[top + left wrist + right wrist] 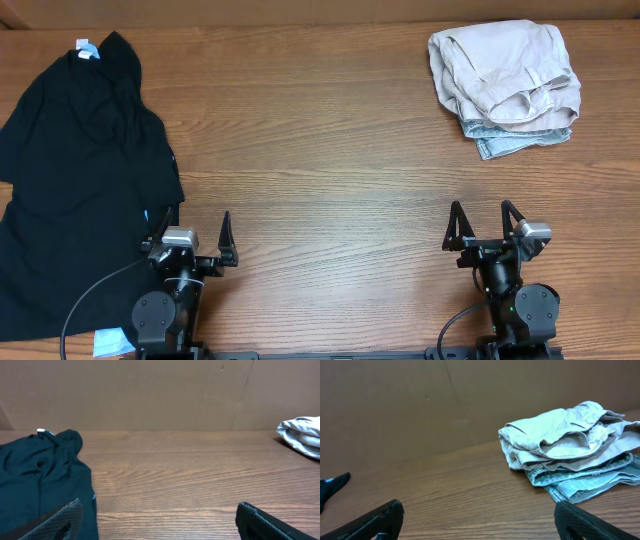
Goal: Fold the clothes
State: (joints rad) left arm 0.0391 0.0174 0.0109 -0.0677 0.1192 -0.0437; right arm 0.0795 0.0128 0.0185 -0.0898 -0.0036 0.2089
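Right hand (482, 208) stands wide, well short of the cream-beige shorts (500, 68).

No legible text anywhere

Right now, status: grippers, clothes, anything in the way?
Both open, empty: left gripper, right gripper. Beige shorts bunched atop denim shorts, far right; black top spread at left. No obstruction seen.
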